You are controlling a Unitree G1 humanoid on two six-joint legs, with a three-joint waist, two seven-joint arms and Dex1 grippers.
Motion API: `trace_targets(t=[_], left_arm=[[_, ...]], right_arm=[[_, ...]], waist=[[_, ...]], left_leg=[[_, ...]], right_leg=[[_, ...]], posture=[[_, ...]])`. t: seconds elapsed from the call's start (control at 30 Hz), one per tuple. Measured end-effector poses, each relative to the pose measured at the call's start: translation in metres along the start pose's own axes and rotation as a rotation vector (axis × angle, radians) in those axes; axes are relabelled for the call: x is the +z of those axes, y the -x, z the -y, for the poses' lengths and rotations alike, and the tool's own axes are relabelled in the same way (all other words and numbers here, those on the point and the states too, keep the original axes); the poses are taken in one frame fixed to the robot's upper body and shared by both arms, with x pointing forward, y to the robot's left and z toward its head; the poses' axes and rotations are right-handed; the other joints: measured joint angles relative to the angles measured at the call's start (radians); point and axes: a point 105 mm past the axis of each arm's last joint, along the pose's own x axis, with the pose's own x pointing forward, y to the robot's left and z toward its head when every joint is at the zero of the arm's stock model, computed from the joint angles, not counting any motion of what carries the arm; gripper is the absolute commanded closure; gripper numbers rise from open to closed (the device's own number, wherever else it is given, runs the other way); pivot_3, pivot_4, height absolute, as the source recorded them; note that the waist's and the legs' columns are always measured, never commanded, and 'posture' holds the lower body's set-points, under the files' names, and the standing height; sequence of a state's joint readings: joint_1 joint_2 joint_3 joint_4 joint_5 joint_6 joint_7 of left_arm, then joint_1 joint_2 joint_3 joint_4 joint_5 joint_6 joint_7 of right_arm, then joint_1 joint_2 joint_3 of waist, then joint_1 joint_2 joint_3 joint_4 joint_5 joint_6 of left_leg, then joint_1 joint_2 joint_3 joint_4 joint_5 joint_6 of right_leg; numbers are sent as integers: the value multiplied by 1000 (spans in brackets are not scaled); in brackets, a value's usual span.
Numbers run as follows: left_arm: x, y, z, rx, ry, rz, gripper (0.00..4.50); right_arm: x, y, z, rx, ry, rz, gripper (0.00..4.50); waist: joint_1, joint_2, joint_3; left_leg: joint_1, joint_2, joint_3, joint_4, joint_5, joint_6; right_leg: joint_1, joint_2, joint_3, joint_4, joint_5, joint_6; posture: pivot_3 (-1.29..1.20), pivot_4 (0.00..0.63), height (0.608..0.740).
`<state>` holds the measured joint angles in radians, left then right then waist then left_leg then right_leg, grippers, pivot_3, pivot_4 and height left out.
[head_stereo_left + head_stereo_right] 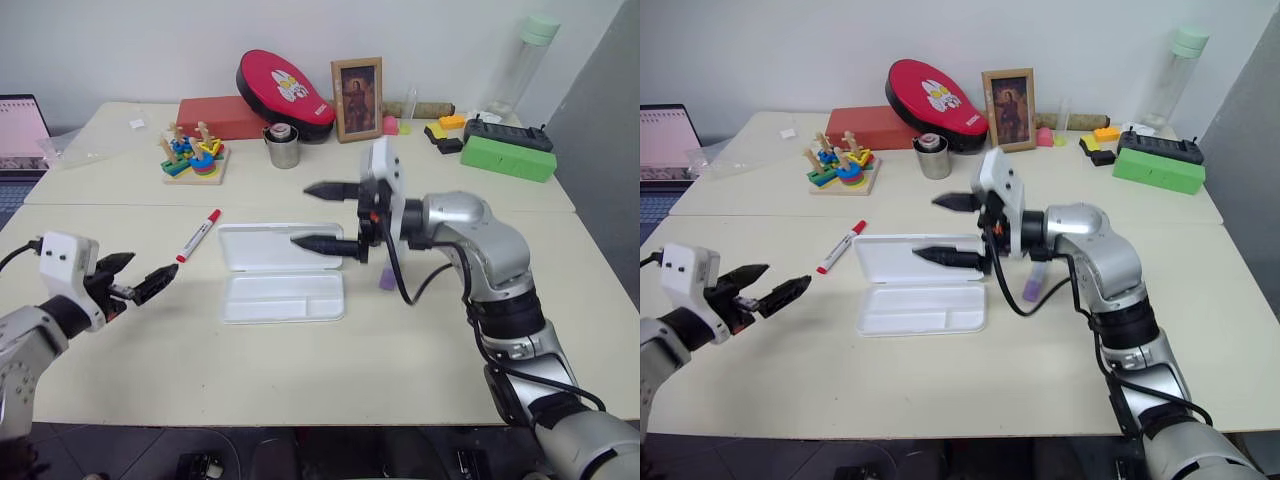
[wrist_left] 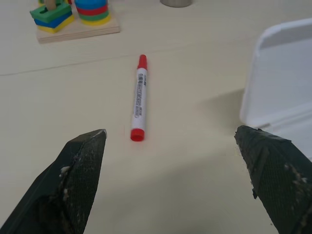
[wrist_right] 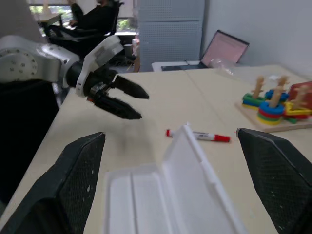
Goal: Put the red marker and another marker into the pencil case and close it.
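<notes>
Pencil case: laid open on the worktop, lid folded back, tray empty
Red marker: lying flat on the worktop just left of the case – seen lengthwise between the left fingers in the left wrist view
Lavender marker: found on the worktop just right of the case, partly hidden behind the right arm
Left tool: held low at the left edge, spread wide, nothing gripped
Right tool: held above the case, pointed left – fingers parted wide, nothing held
</notes>
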<state>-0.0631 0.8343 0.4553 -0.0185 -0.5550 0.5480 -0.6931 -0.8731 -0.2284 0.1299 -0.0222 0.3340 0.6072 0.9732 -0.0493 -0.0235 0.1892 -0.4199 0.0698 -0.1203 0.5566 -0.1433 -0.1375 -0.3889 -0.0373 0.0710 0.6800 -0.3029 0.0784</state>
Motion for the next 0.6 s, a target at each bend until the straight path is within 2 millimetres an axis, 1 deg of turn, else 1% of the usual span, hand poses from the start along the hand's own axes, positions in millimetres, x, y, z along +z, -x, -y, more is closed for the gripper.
trace_targets(t=[0.03,0.13,0.33,0.47,0.57,0.6], left_arm=[[-1,-8,-1,-7,-5,-9,0],[-5,-23,-6,-1,-32,-37,0],[-20,-49,-25,60,-73,-120,0],[-31,-60,-27,63,-78,-168,0],[-31,-62,-27,52,-80,-173,0],[-31,-62,-27,47,-77,-171,371]], right_arm=[[1,0,7,-37,-8,7,32],[2,2,17,-98,-11,17,32],[4,4,24,-154,-1,31,32],[5,5,26,-163,11,35,32],[5,5,26,-167,13,34,32],[5,5,26,-168,14,35,0]], waist=[[0,0,0],[-5,0,0],[-8,0,0],[-9,1,0],[-8,1,0],[-8,1,0]], left_leg=[[0,0,0,0,0,0],[-1,0,0,-1,0,0],[-2,0,0,-1,0,0],[-1,0,0,-1,0,0],[-1,0,-1,-1,0,0],[-1,0,-1,-1,0,0]], right_leg=[[-1,0,0,0,2,-3],[-1,0,-1,0,2,-4],[-1,0,-1,0,2,-4],[-1,0,-1,1,2,-4],[-1,0,-1,1,2,-4],[-1,0,-1,1,2,-4]], posture=[[0,150,740],[0,150,740],[0,150,740],[0,150,740],[0,150,740],[0,150,740]])
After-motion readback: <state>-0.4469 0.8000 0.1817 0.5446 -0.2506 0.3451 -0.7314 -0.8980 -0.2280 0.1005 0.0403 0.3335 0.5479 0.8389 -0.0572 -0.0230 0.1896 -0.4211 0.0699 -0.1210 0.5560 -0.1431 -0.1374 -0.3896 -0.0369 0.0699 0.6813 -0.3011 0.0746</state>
